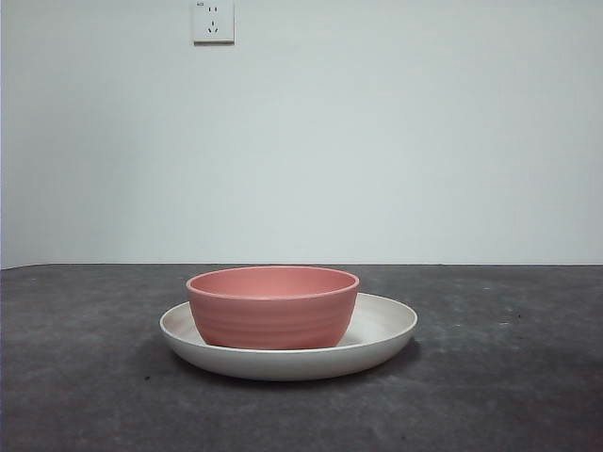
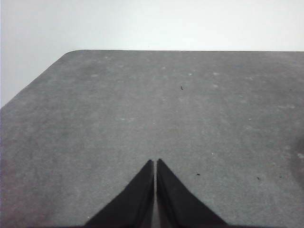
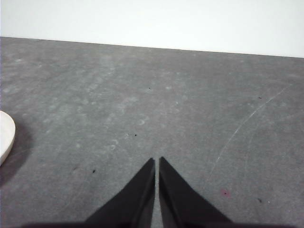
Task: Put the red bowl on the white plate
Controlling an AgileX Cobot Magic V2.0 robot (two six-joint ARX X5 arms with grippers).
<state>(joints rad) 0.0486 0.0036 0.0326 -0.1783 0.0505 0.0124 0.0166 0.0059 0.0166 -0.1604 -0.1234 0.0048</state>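
Observation:
The red bowl [image 1: 273, 307] stands upright inside the white plate [image 1: 386, 323] in the middle of the table in the front view, set toward the plate's left side. No arm shows in the front view. My left gripper [image 2: 155, 162] is shut and empty over bare table. My right gripper [image 3: 156, 160] is shut and empty over bare table, and an edge of the white plate [image 3: 5, 135] shows at the side of the right wrist view.
The table top [image 1: 509, 377] is dark grey and speckled. A white wall with a socket [image 1: 213, 21] stands behind it. A rounded table corner [image 2: 71, 52] shows in the left wrist view.

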